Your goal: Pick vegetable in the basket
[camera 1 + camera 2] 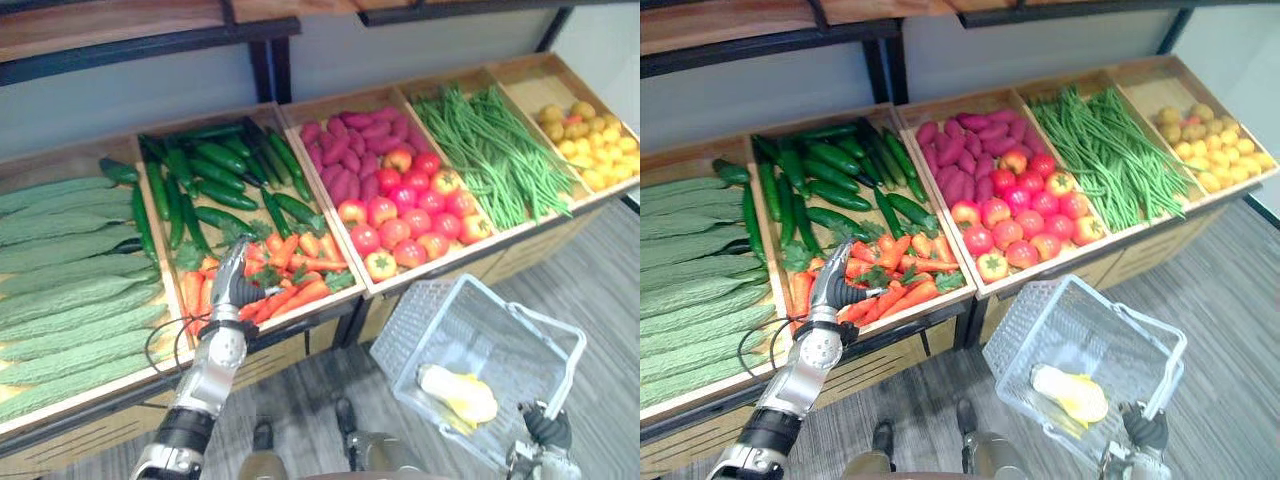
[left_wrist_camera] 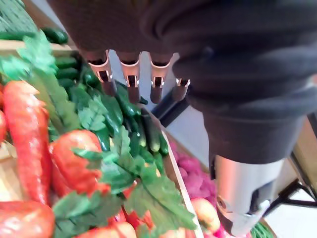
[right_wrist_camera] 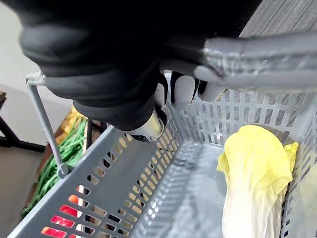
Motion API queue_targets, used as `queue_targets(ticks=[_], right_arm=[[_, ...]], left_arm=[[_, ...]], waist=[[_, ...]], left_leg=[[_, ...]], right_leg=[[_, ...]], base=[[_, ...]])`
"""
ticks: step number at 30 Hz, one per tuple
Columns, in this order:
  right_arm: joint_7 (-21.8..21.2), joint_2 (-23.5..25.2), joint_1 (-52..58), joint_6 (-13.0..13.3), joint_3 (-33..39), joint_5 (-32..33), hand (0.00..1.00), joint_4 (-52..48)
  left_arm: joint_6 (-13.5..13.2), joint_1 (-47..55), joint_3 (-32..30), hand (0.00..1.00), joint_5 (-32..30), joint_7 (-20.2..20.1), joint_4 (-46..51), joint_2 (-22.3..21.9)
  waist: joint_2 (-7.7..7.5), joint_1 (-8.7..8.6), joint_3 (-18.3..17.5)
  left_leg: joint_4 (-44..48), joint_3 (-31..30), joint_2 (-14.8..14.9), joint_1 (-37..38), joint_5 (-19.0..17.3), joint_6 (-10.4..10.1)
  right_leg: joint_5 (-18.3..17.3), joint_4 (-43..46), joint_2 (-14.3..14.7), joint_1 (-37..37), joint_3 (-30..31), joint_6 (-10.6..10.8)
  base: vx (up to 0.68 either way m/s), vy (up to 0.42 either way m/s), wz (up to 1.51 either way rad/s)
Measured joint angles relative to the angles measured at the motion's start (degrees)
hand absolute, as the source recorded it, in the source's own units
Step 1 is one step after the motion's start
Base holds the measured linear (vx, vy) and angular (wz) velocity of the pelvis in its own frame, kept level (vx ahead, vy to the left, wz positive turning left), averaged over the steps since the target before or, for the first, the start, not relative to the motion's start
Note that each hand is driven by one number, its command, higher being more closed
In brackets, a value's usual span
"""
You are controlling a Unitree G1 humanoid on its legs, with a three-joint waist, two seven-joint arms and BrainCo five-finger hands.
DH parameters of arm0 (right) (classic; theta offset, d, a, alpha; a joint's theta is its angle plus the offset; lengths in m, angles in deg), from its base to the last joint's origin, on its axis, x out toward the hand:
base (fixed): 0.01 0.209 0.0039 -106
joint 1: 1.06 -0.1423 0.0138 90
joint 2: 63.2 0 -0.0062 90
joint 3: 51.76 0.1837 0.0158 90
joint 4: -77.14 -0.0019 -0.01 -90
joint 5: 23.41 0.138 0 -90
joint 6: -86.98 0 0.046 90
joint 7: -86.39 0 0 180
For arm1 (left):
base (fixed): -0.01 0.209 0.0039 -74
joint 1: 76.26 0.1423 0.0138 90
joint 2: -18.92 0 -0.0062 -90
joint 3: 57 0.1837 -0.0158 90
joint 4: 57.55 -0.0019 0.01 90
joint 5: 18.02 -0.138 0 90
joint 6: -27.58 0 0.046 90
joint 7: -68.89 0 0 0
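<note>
Hovering left of centre, your left hand (image 1: 232, 284) holds straight, empty fingers over the carrots (image 1: 300, 295). Lower right, your right hand (image 3: 109, 74) grips the basket (image 1: 440, 335) handle; a yellow vegetable (image 1: 458, 393) lies inside.

I get soft, even light across the stall, seemingly from above; nothing around my left hand (image 1: 233, 285) throws a hard shadow. The tomatoes (image 1: 405, 222) off to that hand's right carry small white glints. Close in, the carrots (image 2: 27, 141) beneath it are brightly lit, while its dark cover reads almost black. By my right hand (image 3: 104, 69) the basket (image 3: 124, 168) wall shines pale, with glare along the handle.
</note>
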Motion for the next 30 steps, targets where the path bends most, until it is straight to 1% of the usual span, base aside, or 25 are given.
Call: queue_targets(ticks=[1, 2, 3, 4, 5, 6, 7, 8, 9, 10, 11, 12, 15, 20, 21, 23, 24, 25, 26, 27, 30], right_arm=[[0.02, 0.07, -0.34, 0.00, 0.02, 0.01, 1.00, -0.01], [0.09, 0.26, -0.78, 0.01, 0.12, 0.07, 1.00, -0.01], [0.17, 0.18, -0.67, -0.01, 0.21, 0.13, 1.00, 0.11], [0.21, 0.02, -0.86, -0.01, 0.45, 0.15, 1.00, 0.12], [0.20, -0.47, -1.22, 0.00, 0.21, 0.15, 1.00, 0.12], [0.07, -0.85, -2.08, 0.02, -0.13, 0.14, 1.00, 0.09], [0.05, -0.85, -3.52, 0.56, -1.07, 0.16, 1.00, -0.25], [0.06, -0.66, -2.84, 0.72, -1.36, 0.28, 1.00, -0.32], [0.09, -0.94, -3.11, 0.74, -1.34, 0.71, 1.00, 0.35], [0.08, -1.19, -3.25, 0.79, -1.07, 0.73, 1.00, 0.06], [0.08, -1.50, -3.84, 0.83, -1.31, 0.74, 1.00, -0.21], [0.08, -1.52, -4.30, 0.91, -1.30, 0.74, 1.00, -0.27], [0.11, -0.98, -4.23, 0.92, -1.60, 1.37, 1.00, -0.24], [0.17, -1.02, -4.73, 0.93, -1.57, 2.21, 1.00, -0.63], [0.21, -1.01, -4.66, 0.93, -1.56, 2.59, 1.00, -1.56], [0.34, -1.02, -4.76, 0.99, -1.42, 3.02, 1.00, -2.25], [0.36, -1.06, -4.80, 1.05, -1.35, 3.11, 1.00, -2.25], [0.37, -1.05, -4.81, 1.05, -1.36, 3.29, 1.00, -2.25], [0.36, -1.05, -4.83, 1.05, -1.42, 3.45, 1.00, -2.26], [0.19, -1.05, -5.16, 1.06, -1.61, 3.60, 1.00, -2.27], [0.18, -1.04, -5.05, 1.06, -1.56, 4.01, 1.00, -2.55]], left_arm=[[0.21, -0.20, -0.01, 0.00, -0.03, 0.03, -0.42, 0.01], [0.56, -0.58, -0.14, 0.00, -0.09, 0.10, -1.46, 0.20], [0.87, -0.65, -0.27, 0.00, -0.09, 0.25, -2.45, 0.02], [1.14, -0.64, -0.25, 0.00, -0.10, 0.48, -3.89, -0.14], [1.68, -0.65, -0.64, 0.00, -0.11, 0.97, -5.12, -0.11], [1.93, -0.83, -0.86, 0.00, -0.12, 1.27, -5.80, -0.22], [1.92, -2.77, -1.33, 0.00, -0.36, 2.61, -7.01, -0.21], [2.03, -3.43, -1.36, 0.00, -0.41, 2.88, -7.22, -0.26], [2.14, -4.33, -1.88, 0.00, -0.41, 3.44, -7.83, -0.90], [2.34, -4.76, -2.22, 0.00, -0.49, 3.86, -8.17, -1.05], [2.41, -4.99, -2.90, 0.00, -0.60, 4.49, -8.40, -1.02], [2.45, -5.93, -3.42, 0.00, -1.13, 4.99, -9.01, -1.07], [2.31, -8.74, -3.41, 0.00, -1.65, 5.10, -11.18, -1.03], [1.89, -11.69, -3.35, 0.00, -1.65, 5.73, -13.04, -1.02], [1.86, -12.89, -3.35, 1.00, -1.65, 6.02, -13.86, -0.98], [1.86, -14.41, -3.37, 1.00, -1.64, 6.11, -14.11, -0.71], [1.86, -15.14, -3.49, 1.00, -1.67, 6.30, -14.12, -0.43], [1.88, -15.55, -3.58, 1.00, -1.65, 6.26, -14.22, -0.19], [2.06, -16.40, -3.59, 1.00, -1.65, 5.79, -15.29, 0.32], [2.99, -17.27, -3.68, 1.00, -1.69, 4.68, -17.91, 1.06], [3.06, -17.49, -4.86, 1.00, -2.19, 4.49, -18.37, 1.55]], waist=[[0.15, 0.15, 0.05], [-0.32, 0.13, 0.40], [-0.91, -0.11, 0.84], [-0.66, -0.07, 1.25], [-0.45, 0.07, 1.60], [0.14, 0.40, 1.68], [0.64, 0.90, 2.70], [-0.78, 0.32, 2.61], [-0.81, -0.05, 2.94], [-0.68, 0.08, 2.97], [-0.44, 0.56, 2.99], [-0.24, 0.49, 3.09], [-0.77, 0.57, 3.86], [-0.66, 0.57, 5.07], [-0.71, 0.56, 5.37], [-0.82, 0.45, 6.11], [-0.77, 0.55, 6.36], [-0.76, 0.55, 6.40], [-0.88, 0.52, 6.49], [-1.29, 0.38, 6.95], [-1.50, 0.29, 7.41]], left_leg=[[-1.10, 0.38, 0.26, 0.01, 0.06, 0.08], [-2.31, 1.53, 0.01, 0.13, 0.31, 0.10], [-2.84, 1.68, -0.47, 0.69, 0.83, -0.68], [-2.83, 1.95, -0.64, 0.82, 1.43, -1.33], [-1.69, 2.27, -0.23, 0.18, 1.45, -1.42], [-2.03, 2.26, 0.68, -0.40, 1.29, -1.18], [-1.24, 3.33, 2.68, -1.44, 2.07, -1.63], [-2.04, 3.42, 1.48, -1.14, 2.19, -1.88], [-1.87, 2.92, 1.04, -0.89, 3.11, -2.39], [0.28, 2.86, 1.06, -1.77, 2.95, -2.44], [1.15, 2.99, 0.90, -1.71, 3.01, -2.36], [-0.40, 3.79, 0.89, -0.84, 2.77, -1.76], [-1.41, 4.11, 0.44, -0.41, 2.87, -1.77], [-2.94, 4.09, -0.21, -0.99, 2.77, -1.50], [-3.91, 4.13, -0.43, -0.92, 2.80, -1.45], [-4.64, 4.14, -0.96, -0.71, 2.84, -1.40], [-5.24, 4.24, -1.11, -0.53, 3.33, -0.84], [-5.41, 4.26, -1.13, -0.54, 3.53, -0.79], [-5.73, 4.30, -1.17, -0.48, 3.77, -0.74], [-6.14, 4.50, -1.28, -0.26, 3.81, -0.73], [-6.57, 4.57, -1.39, -0.45, 3.89, -0.61]], right_leg=[[0.21, 0.56, 0.30, -0.70, 0.40, -0.32], [-0.23, 5.74, 0.38, -3.40, 1.15, -1.23], [0.48, 6.29, -0.10, -3.52, 1.25, -1.98], [0.48, 5.94, 0.05, -3.60, 1.03, -1.95], [0.48, 4.64, 0.39, -3.63, 0.86, -1.94], [0.55, 3.20, 1.00, -3.39, 0.73, -1.44], [-0.93, 14.38, 2.91, -6.44, 2.06, -3.85], [-3.83, 14.76, 1.56, -5.32, 3.46, -2.89], [-4.04, 13.54, 1.06, -5.40, 2.36, -3.24], [-3.64, 11.49, 0.98, -5.37, 2.36, -2.73], [-2.67, 9.93, 0.99, -5.27, 2.22, -1.93], [-0.73, 8.70, 1.02, -5.17, 1.43, -1.65], [-0.04, 7.65, 0.71, -4.75, 1.23, -1.48], [0.88, 4.66, -0.16, -4.15, 2.19, -0.69], [1.16, 3.81, -0.52, -4.16, 2.23, -0.28], [1.53, 3.33, -0.96, -4.31, 2.36, 0.07], [1.56, 3.07, -1.03, -4.30, 2.60, 0.11], [1.58, 2.94, -1.04, -4.30, 2.63, 0.13], [1.58, 2.80, -1.04, -4.30, 2.75, 0.13], [1.58, 2.60, -1.04, -4.30, 3.12, 0.14], [1.88, 1.78, -1.05, -4.32, 3.59, 0.59]], base=[[0.00, -0.041, -0.04], [0.05, -0.044, 0.14], [0.04, -0.063, 0.15], [0.03, -0.039, -0.06], [-0.02, -0.040, -0.42], [-0.03, -0.049, -0.54], [-0.01, -0.059, -0.15], [0.04, -0.099, 0.19], [0.07, -0.065, 0.24], [0.08, -0.032, -0.11], [0.05, 0.042, -0.32], [0.01, 0.045, -0.16], [-0.01, 0.028, 0.06], [-0.01, 0.046, 0.00], [0.01, 0.037, 0.02], [0.01, 0.017, 0.02], [0.00, 0.000, 0.00], [0.00, 0.000, 0.00], [0.01, 0.015, -0.05], [0.02, 0.014, -0.07], [0.04, 0.007, -0.03]])
